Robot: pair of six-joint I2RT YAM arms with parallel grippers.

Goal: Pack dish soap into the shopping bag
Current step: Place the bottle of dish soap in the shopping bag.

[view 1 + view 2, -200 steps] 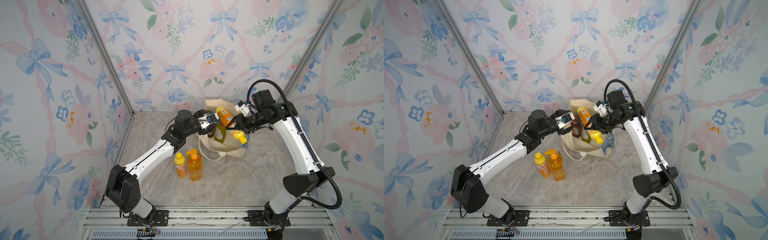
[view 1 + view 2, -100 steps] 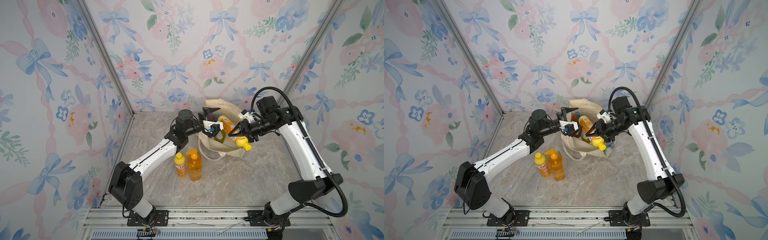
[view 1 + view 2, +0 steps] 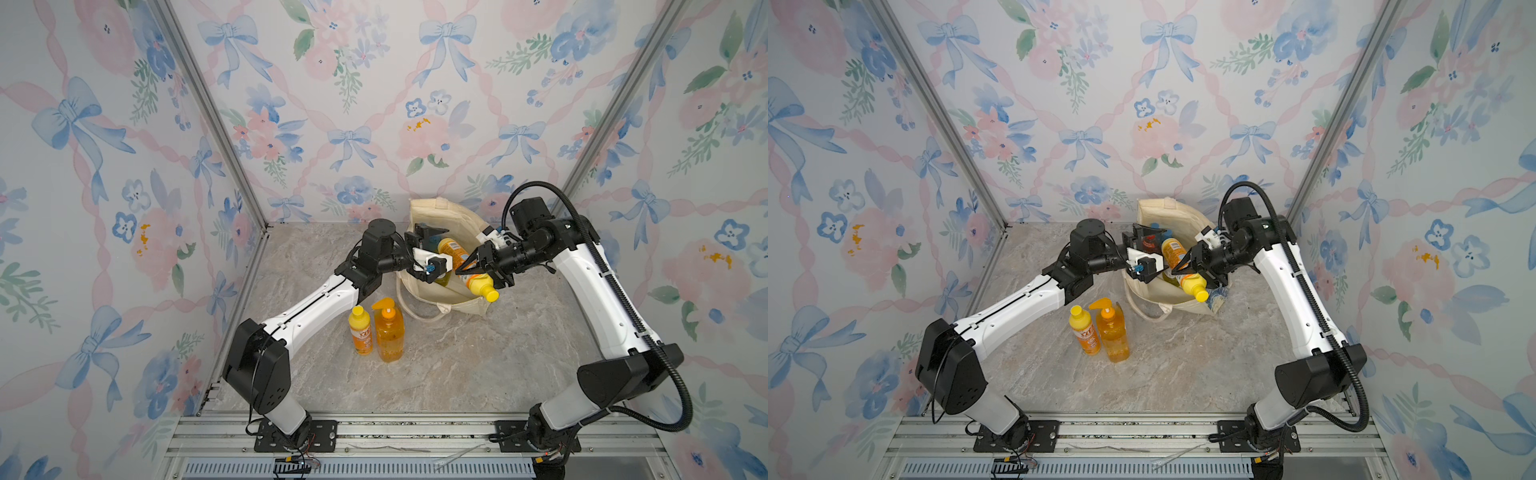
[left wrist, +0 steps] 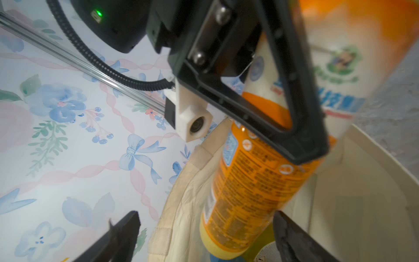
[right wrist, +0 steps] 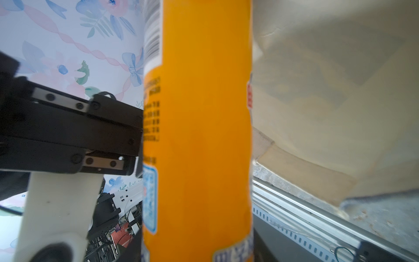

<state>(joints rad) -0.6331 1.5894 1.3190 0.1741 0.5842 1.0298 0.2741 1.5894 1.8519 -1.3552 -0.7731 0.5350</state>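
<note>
The shopping bag (image 3: 432, 214) stands open at frame centre in a top view. The dish soap bottle (image 3: 452, 250) slants across its mouth, cap toward lower right, clamped by the right gripper (image 3: 478, 274). Best lowered base-first, clear of the left gripper (image 3: 444, 247), which gapes empty alongside.

White arm links (image 3: 316, 309), black joints (image 3: 257, 374), ribbed cable (image 3: 540, 183)

- The orange bottle (image 5: 197, 136) filled the right wrist view, both ends cut off, its print blurred.
- The left gripper (image 4: 204, 214) showed only the tips of its fingers (image 4: 123, 233), the rest cut off.
- Inside the shopping bag (image 3: 440, 216), a yellow-green thing (image 3: 441, 279) lay mostly hidden; I could not tell what.
- Labels on the yellow-capped bottle (image 3: 360, 334) and the pump bottle (image 3: 389, 338) were too small to read.
</note>
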